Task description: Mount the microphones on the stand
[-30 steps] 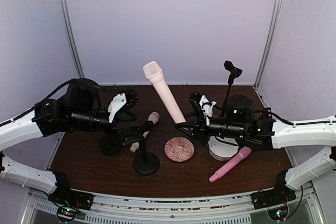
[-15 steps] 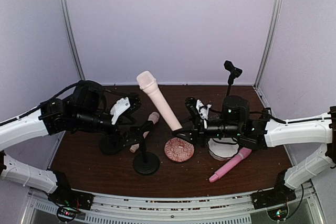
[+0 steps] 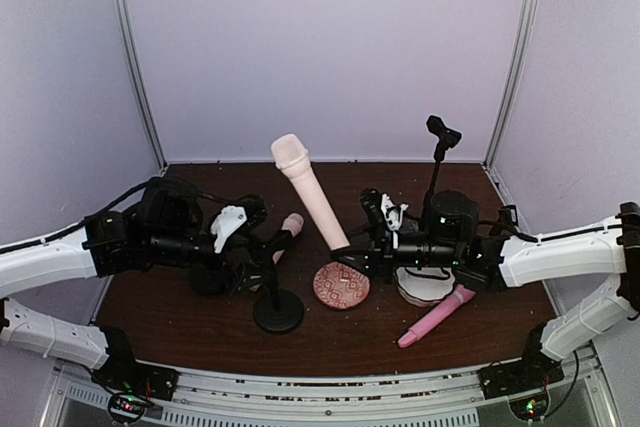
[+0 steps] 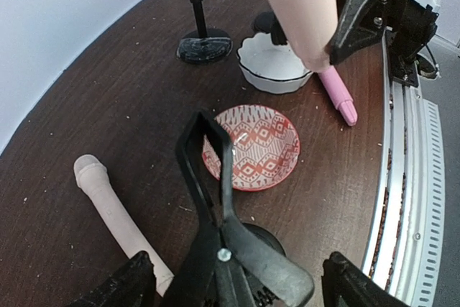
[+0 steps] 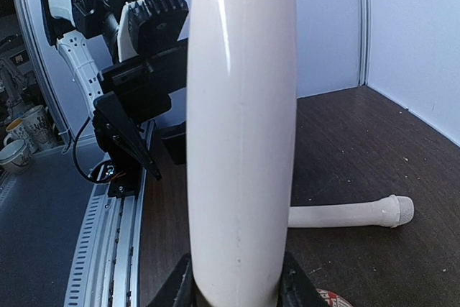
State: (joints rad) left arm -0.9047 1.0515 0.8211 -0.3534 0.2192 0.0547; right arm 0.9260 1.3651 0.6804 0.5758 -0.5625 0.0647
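Note:
A peach microphone (image 3: 311, 193) stands tilted above the table, head up, with my right gripper (image 3: 350, 251) shut on its lower end; in the right wrist view this microphone (image 5: 241, 141) fills the middle between my fingers (image 5: 180, 287). A second peach microphone (image 3: 289, 227) lies on the table behind the front stand (image 3: 278, 309). The pink microphone (image 3: 437, 315) lies at the front right. My left gripper (image 4: 241, 287) is open, its fingers either side of the stand's black clip (image 4: 214, 192) without touching it.
A red patterned dish (image 3: 341, 285) and a white bowl (image 3: 424, 289) sit between the arms. A second stand base (image 3: 208, 278) is half hidden behind my left gripper. A tall stand (image 3: 439, 139) rises at the back right. The metal rail (image 4: 406, 177) runs along the near edge.
My left gripper has moved right and down to the front stand's clip. The right gripper has shifted slightly left, swinging the held microphone's head left, then partly back.

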